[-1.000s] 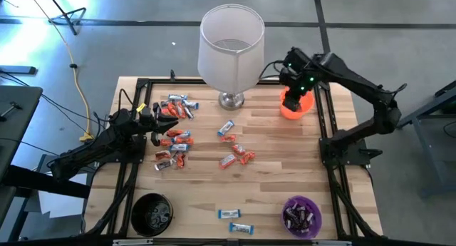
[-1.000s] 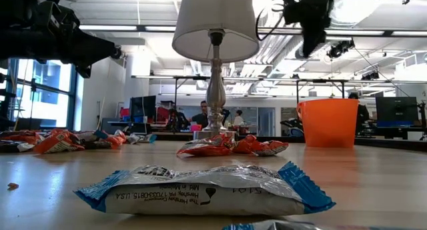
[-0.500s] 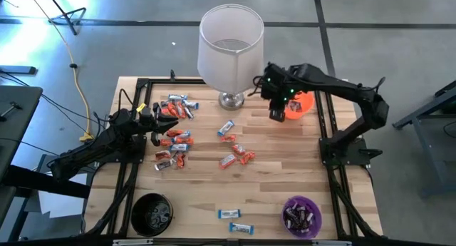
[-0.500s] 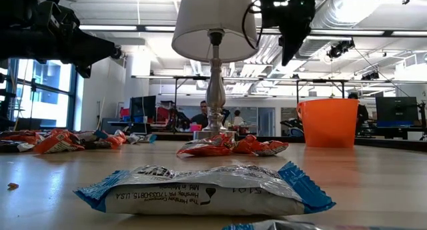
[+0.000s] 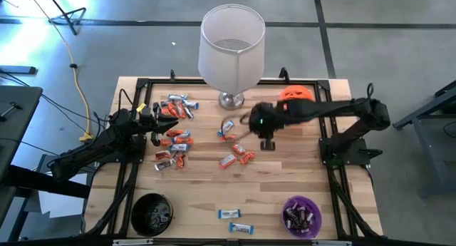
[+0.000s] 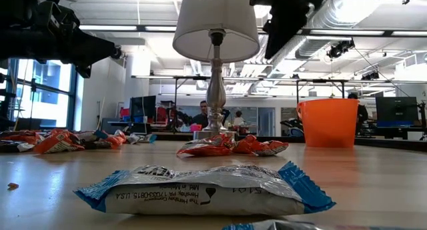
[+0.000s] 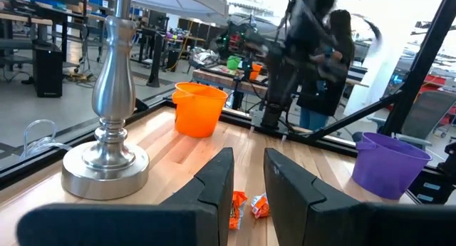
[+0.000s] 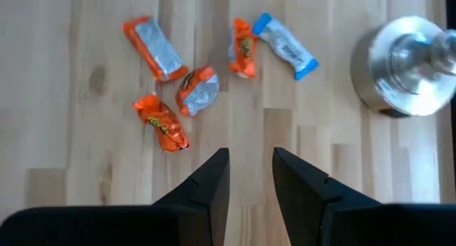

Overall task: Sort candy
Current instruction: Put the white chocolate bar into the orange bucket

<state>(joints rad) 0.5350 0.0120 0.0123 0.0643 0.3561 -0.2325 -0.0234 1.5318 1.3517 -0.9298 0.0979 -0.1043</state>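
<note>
The right claw (image 5: 267,144) hangs above the middle of the wooden worktop (image 5: 285,175), its arm stretched out across from the right side, and its two fingers (image 8: 214,182) stand a narrow gap apart with nothing between them. Right below it in the wrist view lies a small scatter of candy (image 8: 171,82): three orange-red bars bunched together, another orange one touching a silvery blue-white bar (image 8: 285,48), all near the metal foot of the lamp (image 5: 231,50). From above, that same cluster sits mid-worktop, just left of the claw. Over on the left, the left claw (image 5: 158,125) hovers at the edge of the bigger pile of candy (image 5: 174,135), a mix of orange and blue-white wrappers along the left side; its fingers (image 7: 217,185) are parted slightly and, as far as the wrist view lets me judge, they pinch nothing. Two more blue-white bars (image 5: 234,221) lie apart near the front edge, one of them filling the foreground of the low view (image 6: 203,189). The orange bowl (image 5: 296,94) stands at the back right, the purple bowl (image 5: 302,215) at the front right with dark-wrapped bars in it, and the black bowl (image 5: 152,214) at the front left.
</note>
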